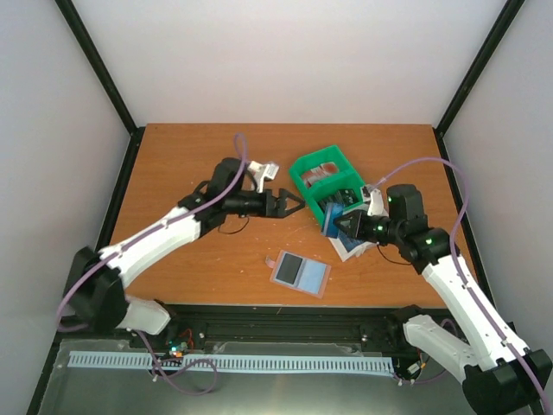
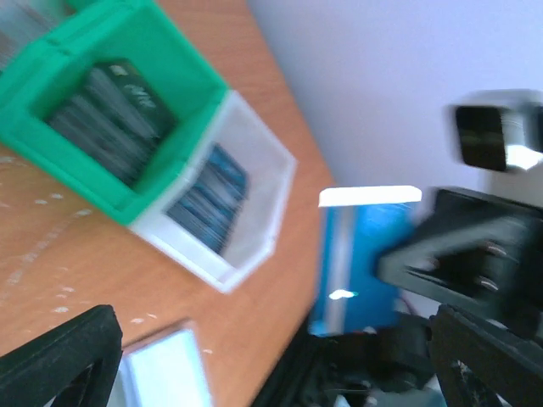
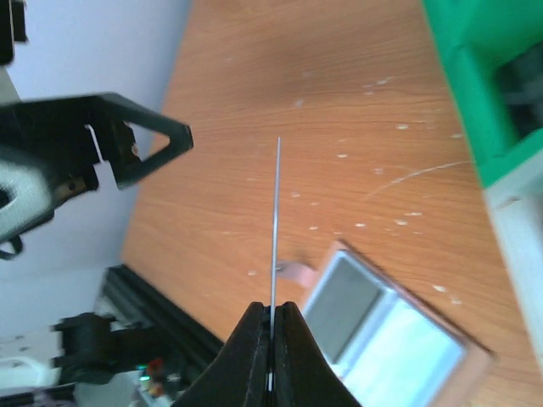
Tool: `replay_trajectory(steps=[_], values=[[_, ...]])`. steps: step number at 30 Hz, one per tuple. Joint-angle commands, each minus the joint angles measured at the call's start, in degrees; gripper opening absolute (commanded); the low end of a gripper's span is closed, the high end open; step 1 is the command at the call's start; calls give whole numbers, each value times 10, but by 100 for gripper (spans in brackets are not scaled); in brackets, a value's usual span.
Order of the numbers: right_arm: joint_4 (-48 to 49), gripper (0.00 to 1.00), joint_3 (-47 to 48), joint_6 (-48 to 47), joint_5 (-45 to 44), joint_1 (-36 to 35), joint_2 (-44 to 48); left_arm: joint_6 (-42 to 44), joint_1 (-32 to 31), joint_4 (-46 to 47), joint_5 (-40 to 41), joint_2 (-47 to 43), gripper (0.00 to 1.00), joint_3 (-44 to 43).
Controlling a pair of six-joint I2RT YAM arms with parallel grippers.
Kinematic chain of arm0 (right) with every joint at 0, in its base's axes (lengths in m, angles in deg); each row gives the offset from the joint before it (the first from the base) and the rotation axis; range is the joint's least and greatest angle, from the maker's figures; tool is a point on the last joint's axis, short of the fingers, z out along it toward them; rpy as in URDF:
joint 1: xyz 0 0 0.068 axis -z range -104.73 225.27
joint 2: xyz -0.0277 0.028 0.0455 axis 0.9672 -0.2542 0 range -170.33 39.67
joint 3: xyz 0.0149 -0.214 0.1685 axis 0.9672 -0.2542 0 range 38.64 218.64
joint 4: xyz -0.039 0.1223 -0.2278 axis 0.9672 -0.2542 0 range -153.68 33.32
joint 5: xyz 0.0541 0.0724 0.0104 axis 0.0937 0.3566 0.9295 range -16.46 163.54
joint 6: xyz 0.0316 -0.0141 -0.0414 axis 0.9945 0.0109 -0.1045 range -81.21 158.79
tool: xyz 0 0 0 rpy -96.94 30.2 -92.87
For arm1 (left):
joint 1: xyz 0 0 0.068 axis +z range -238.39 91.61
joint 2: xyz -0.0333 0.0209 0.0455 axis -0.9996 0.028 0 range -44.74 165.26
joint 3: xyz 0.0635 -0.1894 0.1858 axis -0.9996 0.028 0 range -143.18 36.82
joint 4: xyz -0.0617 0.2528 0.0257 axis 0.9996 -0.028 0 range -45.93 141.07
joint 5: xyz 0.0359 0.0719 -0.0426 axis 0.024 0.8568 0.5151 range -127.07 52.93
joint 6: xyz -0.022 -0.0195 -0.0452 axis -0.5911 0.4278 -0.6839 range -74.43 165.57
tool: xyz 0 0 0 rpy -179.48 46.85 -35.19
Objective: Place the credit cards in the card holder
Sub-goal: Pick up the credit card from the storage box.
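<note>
The card holder (image 1: 301,273) lies open on the table, tan-pink rim and grey-blue inside; it also shows in the right wrist view (image 3: 382,326) and, blurred, in the left wrist view (image 2: 165,369). My right gripper (image 1: 344,225) is shut on a blue credit card (image 1: 330,218), held upright above the table beside the tray. In the right wrist view the card (image 3: 276,220) shows edge-on between the shut fingers of the right gripper (image 3: 271,309). My left gripper (image 1: 289,205) is open and empty, facing the card (image 2: 365,263). Its fingers (image 2: 68,356) stand wide apart.
A green tray (image 1: 327,177) with a white compartment (image 2: 246,186) stands at the back right. It holds red-and-white cards (image 1: 321,173), dark cards (image 2: 110,110) and blue cards (image 2: 208,199). More cards (image 1: 350,249) lie under the right gripper.
</note>
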Motion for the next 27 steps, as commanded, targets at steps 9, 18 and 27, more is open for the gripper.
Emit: replay_trajectory(steps=[9, 18, 27], values=[[453, 3, -188, 288, 255, -13, 112, -155, -42, 264, -169, -172, 99, 190], [553, 3, -249, 327, 288, -34, 153, -233, -58, 334, -194, -163, 74, 210], [577, 3, -280, 311, 280, -56, 155, -277, -61, 456, -230, -130, 40, 248]])
